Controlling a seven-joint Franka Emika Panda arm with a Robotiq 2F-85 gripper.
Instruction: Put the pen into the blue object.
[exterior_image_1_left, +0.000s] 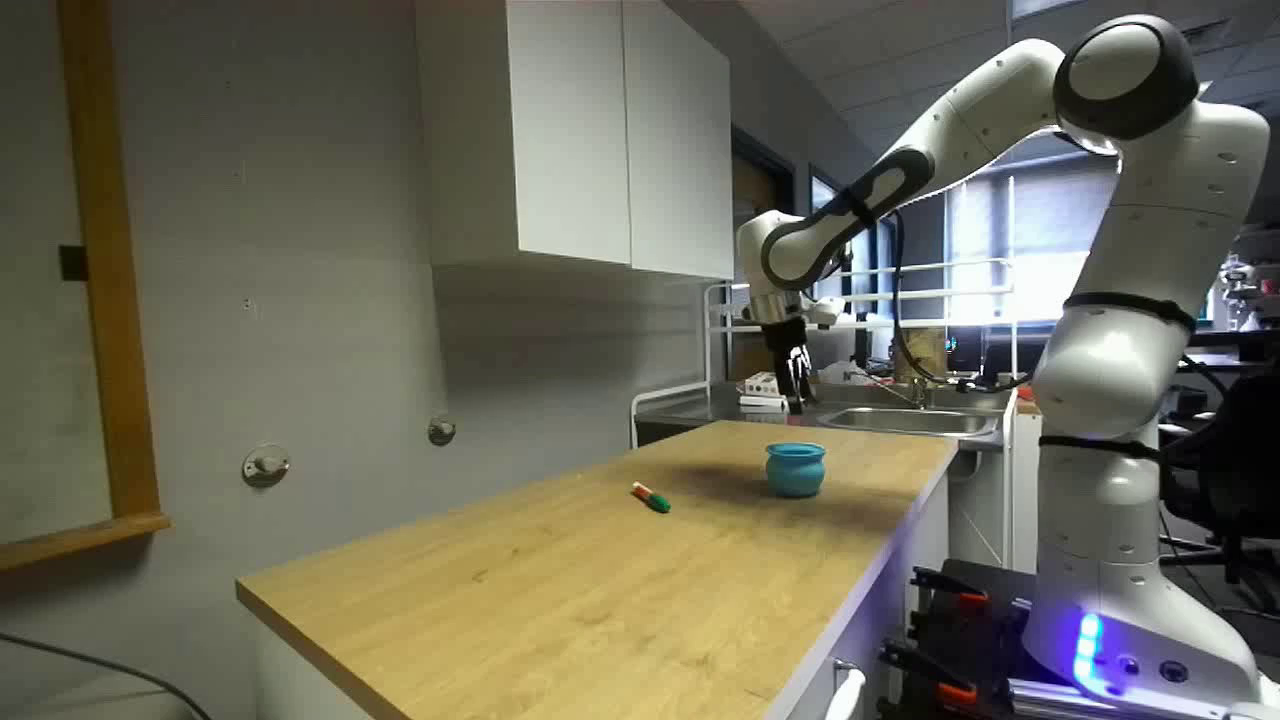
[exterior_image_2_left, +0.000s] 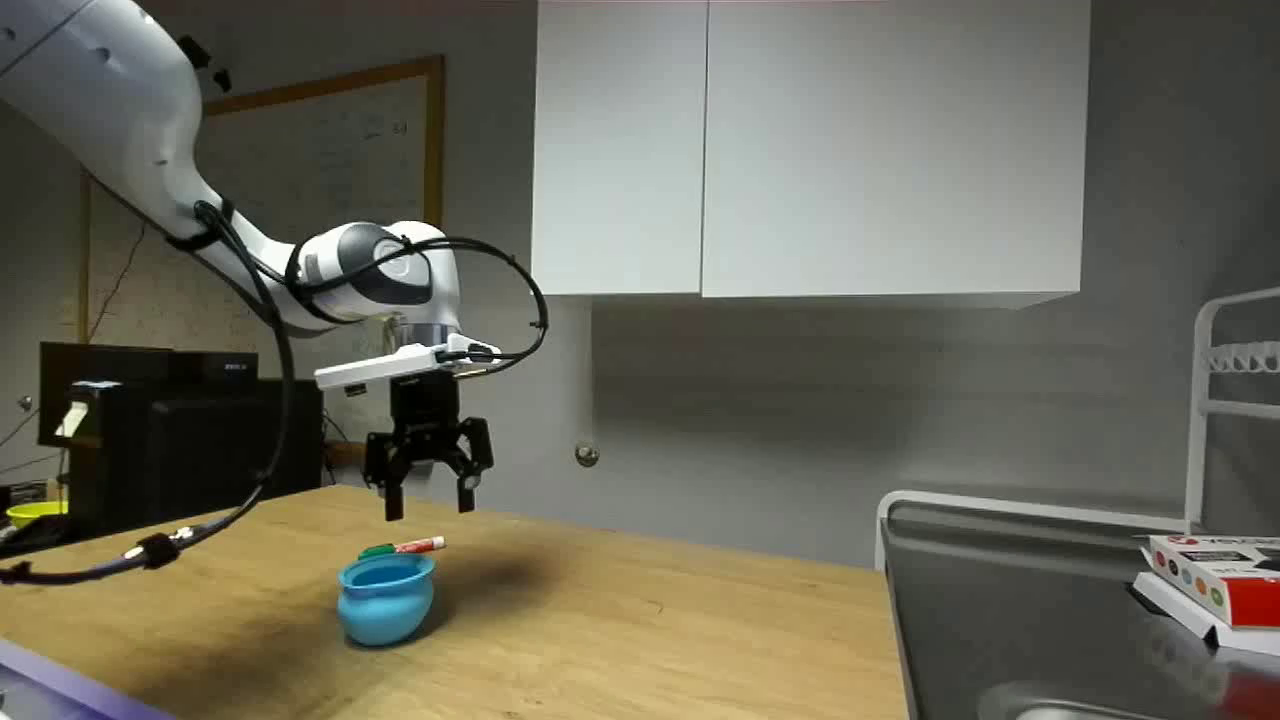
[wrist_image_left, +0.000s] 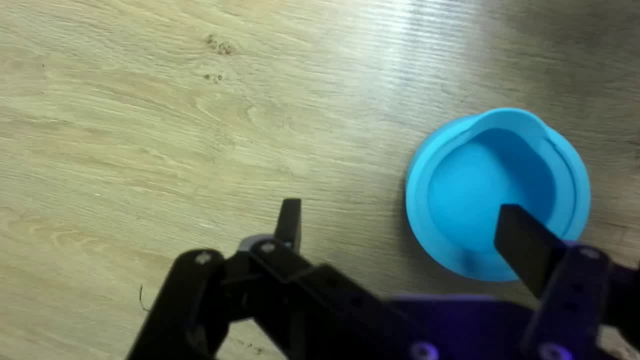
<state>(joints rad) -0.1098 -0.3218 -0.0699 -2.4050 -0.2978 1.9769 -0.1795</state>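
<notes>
Over the wooden tabletop (exterior_image_1_left: 560, 590) hangs the tool (exterior_image_2_left: 430, 501), its fingers spread wide apart and pointing down. Below it sits the blue pot (exterior_image_2_left: 386, 605), upright and open-mouthed; in the wrist view one finger crosses in front of its rim. Lower than the tool, and left of it in an exterior view, the marker (exterior_image_1_left: 651, 498), green at one end, red and white toward the other, lies on the tabletop, apart from the pot.

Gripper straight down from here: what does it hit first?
Likely the pot: in the wrist view one finger overlaps its opening. Depth is unclear; if it misses, the table.
</notes>
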